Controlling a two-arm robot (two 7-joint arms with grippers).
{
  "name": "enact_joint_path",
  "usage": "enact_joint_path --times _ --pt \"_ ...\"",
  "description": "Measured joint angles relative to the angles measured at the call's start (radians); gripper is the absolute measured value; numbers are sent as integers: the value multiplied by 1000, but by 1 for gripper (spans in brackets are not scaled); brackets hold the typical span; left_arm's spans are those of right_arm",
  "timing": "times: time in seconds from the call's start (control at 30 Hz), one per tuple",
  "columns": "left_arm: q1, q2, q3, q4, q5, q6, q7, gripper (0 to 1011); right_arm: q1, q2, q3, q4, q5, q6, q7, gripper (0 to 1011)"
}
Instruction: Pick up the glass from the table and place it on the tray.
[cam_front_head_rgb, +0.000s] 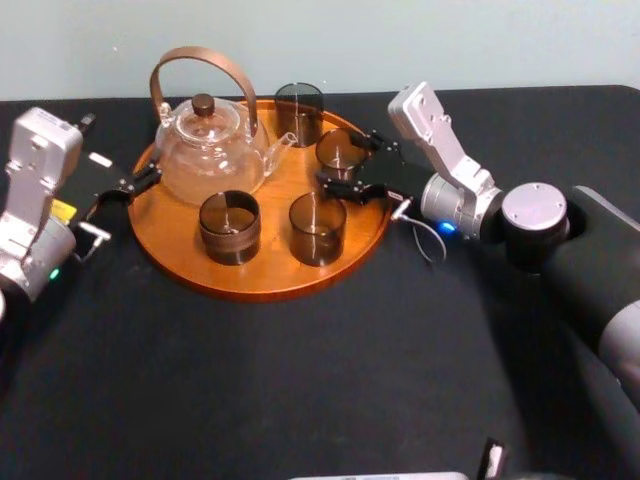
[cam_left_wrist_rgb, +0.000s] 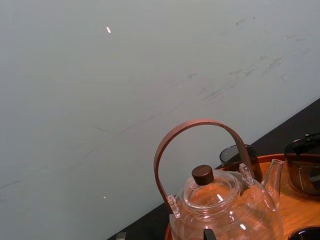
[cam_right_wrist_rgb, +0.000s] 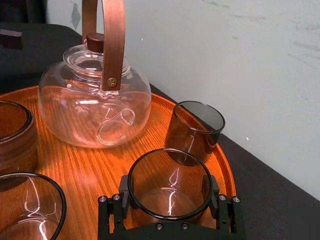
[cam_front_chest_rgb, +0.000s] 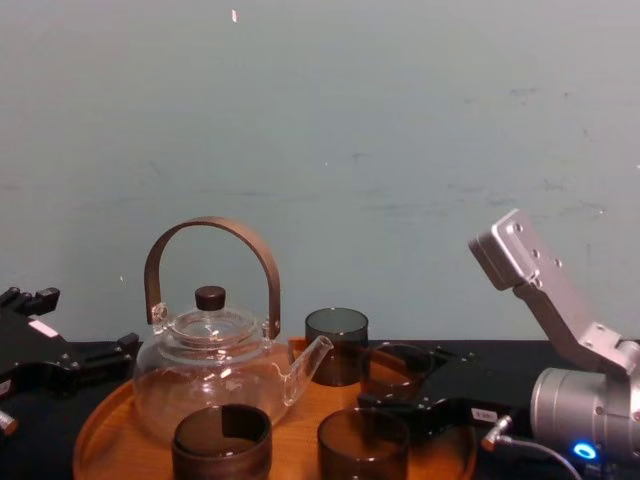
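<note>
Placement step: the smoky cylindrical glass (cam_right_wrist_rgb: 169, 170) is pinched by the right gripper (cam_right_wrist_rgb: 168, 197) at the round orange-brown wooden tray's (cam_front_head_rgb: 280, 250) right edge, with the left gripper (cam_front_head_rgb: 140, 182) parked opposite; release is required next.

A glass teapot (cam_left_wrist_rgb: 225, 207) stands on the tray (cam_left_wrist_rgb: 299, 212).

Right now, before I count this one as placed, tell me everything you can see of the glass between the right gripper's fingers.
The glass is a short, straight-walled tumbler of smoky brown see-through material, empty and upright, with a thin dark rim. It sits at the right side of the tray, near its edge, base apparently on the wood. The right gripper has its black fingers hugging two opposite sides, apparently in contact. A second glass stands apart, farther back.
</note>
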Motion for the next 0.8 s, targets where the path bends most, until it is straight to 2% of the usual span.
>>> enact_joint_path --times 0.3,0.5,0.8 --pt "0 0 0 0 0 0 0 1001 0 0 1 -1 0 3 -2 908" --pt "0 0 0 0 0 0 0 1001 -1 0 0 -1 -2 6 -2 1002" --pt "0 0 0 0 0 0 0 1001 -4 2 1 -3 -1 4 1 1002"
